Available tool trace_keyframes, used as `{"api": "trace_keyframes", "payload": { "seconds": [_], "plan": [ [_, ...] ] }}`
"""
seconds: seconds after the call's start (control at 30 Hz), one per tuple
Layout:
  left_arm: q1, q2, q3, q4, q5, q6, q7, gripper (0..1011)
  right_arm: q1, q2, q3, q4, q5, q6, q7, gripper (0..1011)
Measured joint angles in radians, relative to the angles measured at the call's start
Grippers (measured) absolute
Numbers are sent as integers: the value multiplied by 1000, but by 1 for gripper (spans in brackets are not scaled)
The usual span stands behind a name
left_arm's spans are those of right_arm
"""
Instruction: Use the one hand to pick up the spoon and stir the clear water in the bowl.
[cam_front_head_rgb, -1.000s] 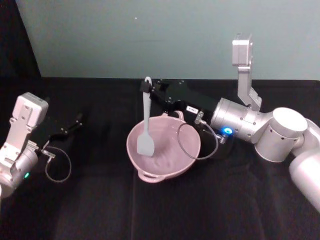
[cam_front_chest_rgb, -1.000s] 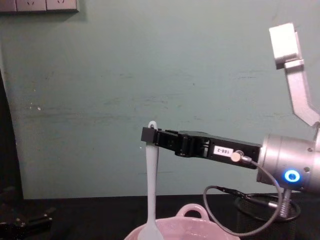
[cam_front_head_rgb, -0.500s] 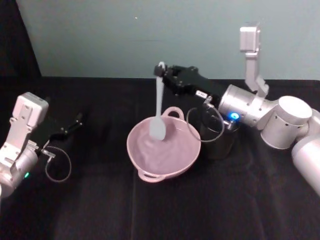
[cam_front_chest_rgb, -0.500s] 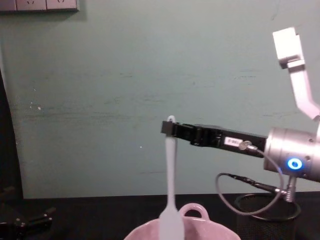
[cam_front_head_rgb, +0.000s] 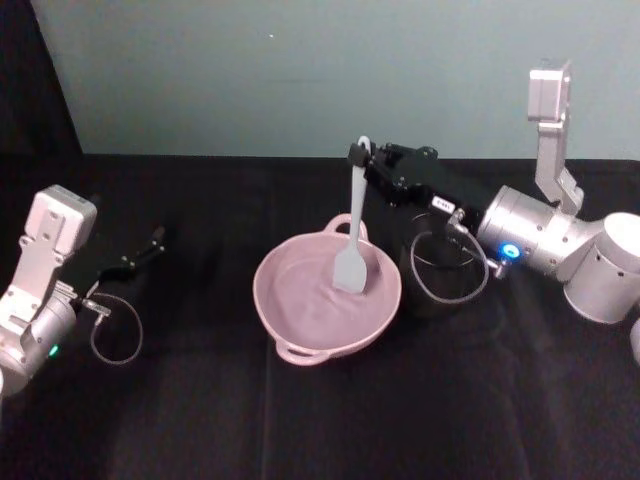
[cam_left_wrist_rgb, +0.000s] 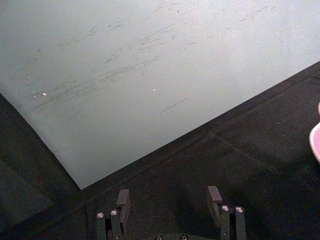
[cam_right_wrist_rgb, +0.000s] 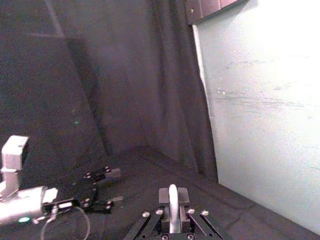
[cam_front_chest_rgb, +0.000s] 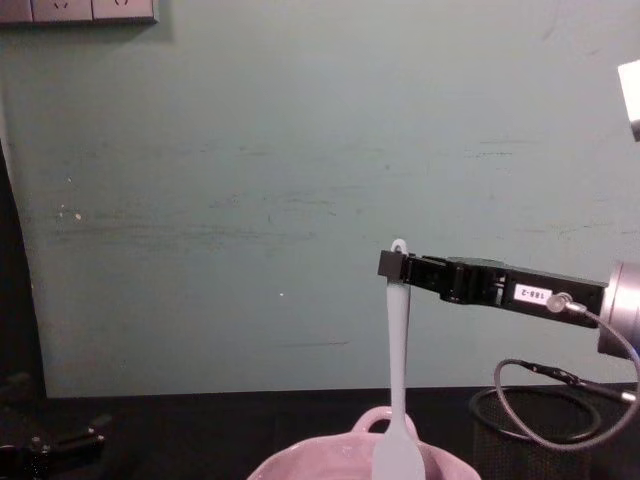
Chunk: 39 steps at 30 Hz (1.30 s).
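— Spoon (cam_front_head_rgb: 352, 232) position?
— Hanging upright, head dipped inside the pink bowl (cam_front_head_rgb: 290, 325), right gripper (cam_front_head_rgb: 360, 157) clamped on its handle top.
— Left gripper (cam_left_wrist_rgb: 170, 205)?
— Fingers spread, parked low at the table's left.

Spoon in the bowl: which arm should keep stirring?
The right. Its gripper already holds the spoon upright, head inside the bowl. The left gripper sits open, far off to the side.

A robot test bench in a lab or studio: a surface draped in plain black cloth (cam_front_head_rgb: 330, 420), a bare, scuffed pale green wall (cam_front_chest_rgb: 250, 180) behind it, black curtain (cam_right_wrist_rgb: 100, 90) at the side, white wall sockets (cam_front_chest_rgb: 80, 10) above.
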Motion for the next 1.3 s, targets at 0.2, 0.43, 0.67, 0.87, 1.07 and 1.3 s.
{"api": "trace_keyframes", "payload": {
  "seconds": [0.2, 0.43, 0.67, 0.87, 1.07, 1.3],
  "plan": [
    [0, 0, 0, 0, 0, 0, 0, 1011, -37, 16, -7, -69, 7, 15, -4, 110],
    [0, 0, 0, 0, 0, 0, 0, 1011, -48, 10, -31, -105, 14, 22, -3, 110],
    [0, 0, 0, 0, 0, 0, 0, 1011, -54, 26, -24, -153, 30, 19, -10, 110],
    [0, 0, 0, 0, 0, 0, 0, 1011, -65, 64, 25, -233, 67, 0, -25, 110],
    [0, 0, 0, 0, 0, 0, 0, 1011, -74, 109, 74, -292, 91, -17, -48, 110],
    [0, 0, 0, 0, 0, 0, 0, 1011, -111, 164, 144, -320, 115, -40, -88, 110]
  ]
}}
